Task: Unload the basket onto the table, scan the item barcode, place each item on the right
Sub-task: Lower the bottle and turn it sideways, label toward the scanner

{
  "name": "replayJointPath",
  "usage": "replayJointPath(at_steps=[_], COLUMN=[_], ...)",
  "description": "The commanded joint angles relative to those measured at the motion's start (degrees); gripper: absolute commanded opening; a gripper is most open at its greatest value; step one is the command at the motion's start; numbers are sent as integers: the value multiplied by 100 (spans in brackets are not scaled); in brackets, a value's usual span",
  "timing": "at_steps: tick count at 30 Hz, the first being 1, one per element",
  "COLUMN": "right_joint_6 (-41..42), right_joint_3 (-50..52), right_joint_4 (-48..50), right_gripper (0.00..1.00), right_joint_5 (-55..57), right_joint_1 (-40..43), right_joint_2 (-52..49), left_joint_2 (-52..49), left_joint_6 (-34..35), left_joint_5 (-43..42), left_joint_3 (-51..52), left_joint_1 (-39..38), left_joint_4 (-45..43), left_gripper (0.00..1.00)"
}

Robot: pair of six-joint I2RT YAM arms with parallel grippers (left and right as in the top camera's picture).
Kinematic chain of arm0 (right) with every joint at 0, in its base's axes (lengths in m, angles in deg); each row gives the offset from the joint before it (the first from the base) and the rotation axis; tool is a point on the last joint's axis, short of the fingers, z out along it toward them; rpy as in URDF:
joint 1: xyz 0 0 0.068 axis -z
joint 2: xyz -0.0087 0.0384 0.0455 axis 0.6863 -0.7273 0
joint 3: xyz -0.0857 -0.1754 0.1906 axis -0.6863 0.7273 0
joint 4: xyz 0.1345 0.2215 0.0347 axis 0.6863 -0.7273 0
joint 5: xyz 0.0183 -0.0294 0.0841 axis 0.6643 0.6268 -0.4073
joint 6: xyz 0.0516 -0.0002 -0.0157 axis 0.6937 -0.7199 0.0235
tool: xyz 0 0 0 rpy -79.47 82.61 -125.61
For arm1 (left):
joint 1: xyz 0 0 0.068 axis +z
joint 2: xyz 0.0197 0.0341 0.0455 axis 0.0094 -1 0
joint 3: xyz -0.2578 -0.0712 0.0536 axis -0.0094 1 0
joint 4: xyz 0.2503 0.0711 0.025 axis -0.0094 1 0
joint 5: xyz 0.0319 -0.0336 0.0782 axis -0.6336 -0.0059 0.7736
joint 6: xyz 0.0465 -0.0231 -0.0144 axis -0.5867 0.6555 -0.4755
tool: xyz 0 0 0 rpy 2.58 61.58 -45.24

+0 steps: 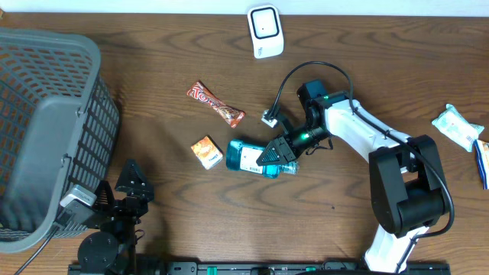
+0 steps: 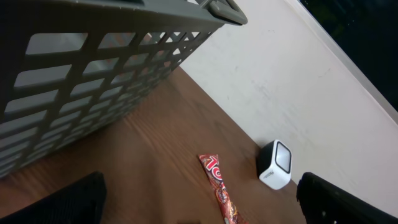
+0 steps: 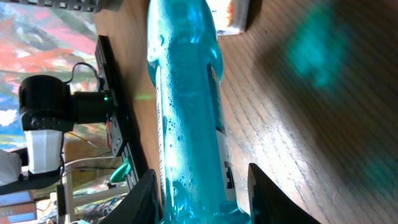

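Note:
A clear blue bottle with a white label is held on its side above mid-table. My right gripper is shut on its right end. In the right wrist view the bottle fills the space between the two dark fingers of the right gripper. The white scanner stands at the table's far edge, well apart from the bottle; it also shows in the left wrist view as the scanner. No barcode is readable. My left gripper rests near the front left, and in its own view the left gripper is open with nothing in it.
A grey basket fills the left side. A red candy bar and a small orange packet lie left of the bottle. A teal-and-white pack and a blue item sit at the right edge.

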Motion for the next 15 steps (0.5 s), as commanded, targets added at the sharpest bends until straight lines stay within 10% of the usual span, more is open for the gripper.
replayJointPath(at_steps=[1,15], right_joint_6=[-133,732], right_joint_3=[-142,-39], right_joint_4=[-9,96], right_gripper=[1,1], right_joint_5=[-616,1010], right_joint_1=[52,46], right_joint_2=[-2,-7], left_joint_2=[37,37], left_joint_6=[31,31], left_joint_5=[74,74], left_joint_3=[15,15], left_joint_1=[-28,-28], left_joint_4=[-9,-7], left_gripper=[98,98])
